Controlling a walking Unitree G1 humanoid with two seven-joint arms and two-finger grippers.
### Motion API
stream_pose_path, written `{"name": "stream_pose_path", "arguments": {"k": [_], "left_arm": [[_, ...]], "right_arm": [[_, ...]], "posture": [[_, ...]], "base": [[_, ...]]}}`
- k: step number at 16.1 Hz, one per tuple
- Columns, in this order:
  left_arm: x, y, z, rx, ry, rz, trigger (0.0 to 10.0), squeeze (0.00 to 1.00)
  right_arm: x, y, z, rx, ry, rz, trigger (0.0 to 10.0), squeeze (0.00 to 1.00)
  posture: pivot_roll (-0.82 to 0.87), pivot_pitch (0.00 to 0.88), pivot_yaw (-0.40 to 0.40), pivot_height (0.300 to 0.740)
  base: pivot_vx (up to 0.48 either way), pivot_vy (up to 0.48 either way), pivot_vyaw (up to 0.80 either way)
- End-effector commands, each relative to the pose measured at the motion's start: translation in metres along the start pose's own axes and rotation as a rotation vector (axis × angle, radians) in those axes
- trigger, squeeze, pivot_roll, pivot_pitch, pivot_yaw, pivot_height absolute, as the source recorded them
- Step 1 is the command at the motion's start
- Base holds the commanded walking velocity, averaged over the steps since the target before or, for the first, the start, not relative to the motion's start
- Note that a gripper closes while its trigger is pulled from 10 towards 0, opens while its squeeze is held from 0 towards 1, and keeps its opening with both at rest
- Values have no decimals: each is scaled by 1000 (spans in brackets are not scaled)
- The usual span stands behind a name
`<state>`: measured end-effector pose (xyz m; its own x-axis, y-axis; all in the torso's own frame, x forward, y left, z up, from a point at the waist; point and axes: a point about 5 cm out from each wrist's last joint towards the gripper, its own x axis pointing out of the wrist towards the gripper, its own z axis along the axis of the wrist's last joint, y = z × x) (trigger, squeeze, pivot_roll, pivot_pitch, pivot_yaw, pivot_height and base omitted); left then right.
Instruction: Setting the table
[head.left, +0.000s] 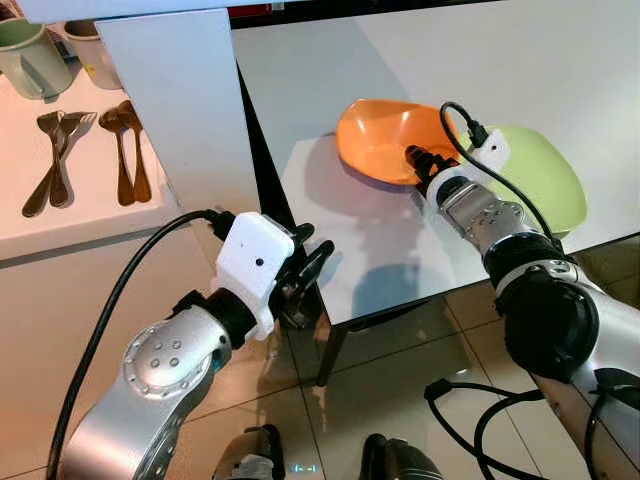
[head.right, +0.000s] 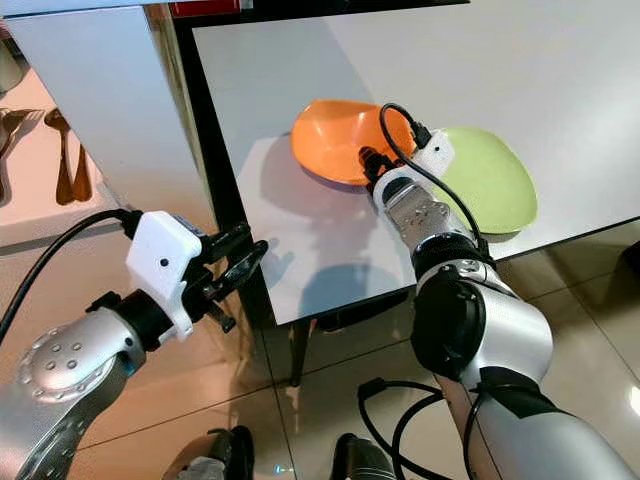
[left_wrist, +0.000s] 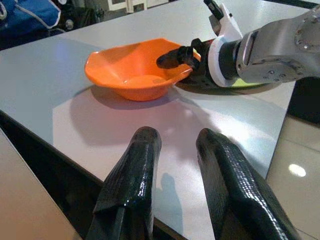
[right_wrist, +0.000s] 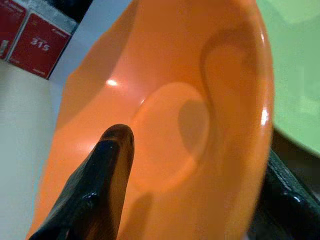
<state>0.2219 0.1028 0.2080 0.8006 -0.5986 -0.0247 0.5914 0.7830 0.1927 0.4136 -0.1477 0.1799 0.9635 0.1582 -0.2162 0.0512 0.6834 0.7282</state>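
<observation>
An orange bowl (head.left: 378, 138) rests on the white table (head.left: 520, 60), just left of a light green plate (head.left: 540, 180). My right gripper (head.left: 418, 160) is shut on the bowl's near rim. In the right wrist view one black finger (right_wrist: 107, 165) lies inside the bowl (right_wrist: 170, 110) and the other sits under the rim. My left gripper (head.left: 310, 262) hovers off the table's near left corner, open and holding nothing. The left wrist view looks past its two fingers (left_wrist: 135, 165) toward the bowl (left_wrist: 132, 67).
A pale counter on the left carries forks (head.left: 55, 155), spoons (head.left: 128, 150) and a green mug (head.left: 30, 60). A grey upright panel (head.left: 185, 110) stands between the counter and the table. Black cables (head.left: 480, 410) hang above the tiled floor.
</observation>
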Motion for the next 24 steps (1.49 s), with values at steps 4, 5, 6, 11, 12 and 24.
{"name": "stream_pose_path", "arguments": {"k": [4, 5, 6, 11, 12, 24], "left_arm": [[8, 0, 2, -1, -28, -1, 10000, 0], [10, 0, 2, -2, -32, -2, 10000, 0], [12, 0, 2, -3, -37, -5, 10000, 0], [17, 1, 0, -8, -51, -7, 10000, 0], [17, 1, 0, -8, -53, -7, 10000, 0], [22, 13, -11, -22, -38, 124, 10000, 0]], "right_arm": [[0, 0, -1, 29, -3, 7, 10000, 0], [-1, -4, -3, 37, 0, 2, 10000, 0], [-1, -8, -6, 49, 4, -5, 10000, 0], [-4, -21, -9, 68, 9, -24, 10000, 0], [-5, -23, -9, 68, 7, -19, 10000, 0], [-70, -45, -7, 11, 10, 36, 10000, 0]], "posture": [[84, 92, -19, 740], [81, 84, -16, 740], [78, 80, -13, 740], [68, 59, -12, 740], [66, 54, -11, 740], [16, 9, 21, 740]], "base": [[0, 0, 0], [0, 0, 0], [0, 0, 0], [0, 0, 0], [0, 0, 0], [0, 0, 0]]}}
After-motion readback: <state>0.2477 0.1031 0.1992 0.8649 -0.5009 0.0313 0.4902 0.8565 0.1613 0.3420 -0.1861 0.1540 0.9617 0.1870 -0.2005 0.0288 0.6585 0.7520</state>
